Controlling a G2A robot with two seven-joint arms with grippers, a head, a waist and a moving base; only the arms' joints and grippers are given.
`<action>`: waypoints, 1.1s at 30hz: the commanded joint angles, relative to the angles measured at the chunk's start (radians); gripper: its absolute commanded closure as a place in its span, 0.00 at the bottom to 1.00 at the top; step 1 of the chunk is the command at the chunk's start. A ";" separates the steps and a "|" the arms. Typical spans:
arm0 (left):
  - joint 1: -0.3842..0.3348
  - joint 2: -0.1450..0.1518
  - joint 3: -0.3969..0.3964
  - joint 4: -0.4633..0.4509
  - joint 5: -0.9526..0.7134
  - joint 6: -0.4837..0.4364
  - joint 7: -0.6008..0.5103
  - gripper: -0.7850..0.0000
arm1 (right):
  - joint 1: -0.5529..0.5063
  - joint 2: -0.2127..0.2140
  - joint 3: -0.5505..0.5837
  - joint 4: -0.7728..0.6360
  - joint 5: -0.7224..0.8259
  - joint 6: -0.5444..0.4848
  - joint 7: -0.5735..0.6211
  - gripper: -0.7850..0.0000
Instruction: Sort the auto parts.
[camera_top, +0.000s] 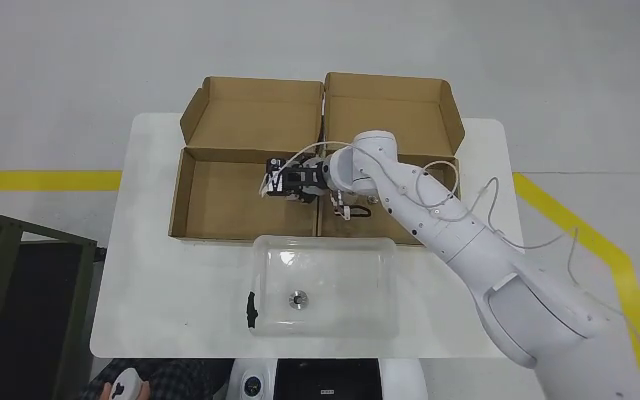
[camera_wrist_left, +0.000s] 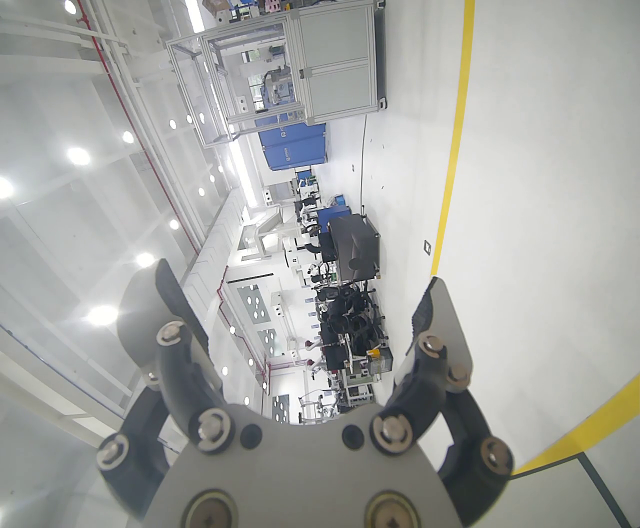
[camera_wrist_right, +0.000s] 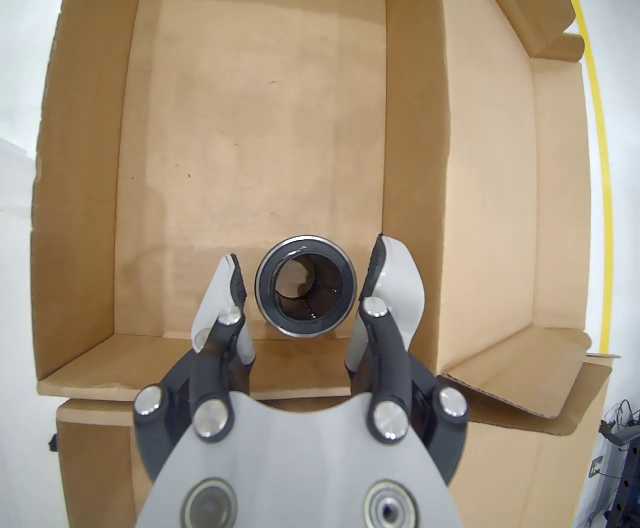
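Note:
My right gripper (camera_wrist_right: 306, 255) hangs open inside the left cardboard box (camera_wrist_right: 250, 150). A metal sleeve with a black inner ring (camera_wrist_right: 306, 293) sits between its fingers, with a narrow gap on each side. From above, that gripper (camera_top: 275, 182) is over the right part of the left box (camera_top: 220, 200). A small black loop over the right box (camera_top: 440, 160) belongs to the arm. The clear bin (camera_top: 325, 285) in front holds a small round metal part (camera_top: 298, 298) and a black part (camera_top: 250, 310). My left gripper (camera_wrist_left: 300, 277) is open, holds nothing and points into the room.
Both boxes stand side by side at the back of the white table (camera_top: 140, 290), their lids folded back. The right arm (camera_top: 450, 225) stretches across the right box and past the bin's far right corner. Bare table lies left and right of the bin.

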 joint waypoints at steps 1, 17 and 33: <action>0.000 0.000 0.000 0.000 0.000 0.000 0.000 0.00 | 0.002 0.001 0.009 -0.014 -0.005 0.000 -0.012 0.39; 0.000 0.000 0.000 0.000 0.000 0.000 0.000 0.00 | -0.160 0.073 0.155 -0.387 0.001 -0.026 0.063 0.29; 0.000 0.000 0.000 0.000 0.000 0.000 0.000 0.00 | -0.494 0.177 0.328 -0.802 0.052 -0.124 0.251 0.33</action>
